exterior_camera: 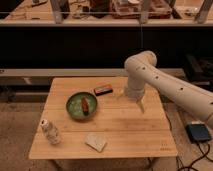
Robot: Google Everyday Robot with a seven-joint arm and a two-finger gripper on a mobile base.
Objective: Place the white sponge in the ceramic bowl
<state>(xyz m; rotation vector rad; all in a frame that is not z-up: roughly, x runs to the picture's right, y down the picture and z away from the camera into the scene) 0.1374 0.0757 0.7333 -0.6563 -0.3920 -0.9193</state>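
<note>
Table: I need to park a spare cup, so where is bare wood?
Widest bare patch: the table's front right, between the white sponge and the right edge, nearer than the gripper hanging mid-right. A smaller one: the far-left corner behind the ceramic bowl. Crowded: bowl to dark block, and front left by the small white container.

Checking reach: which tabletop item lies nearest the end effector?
The dark block, left of the end effector over the table; white sponge and ceramic bowl lie farther.

Matt wooden bench (125,131); glossy glazed bowl (73,108); soft matt sponge (96,142); smooth pale claw (140,105) above the bench's right side.
</note>
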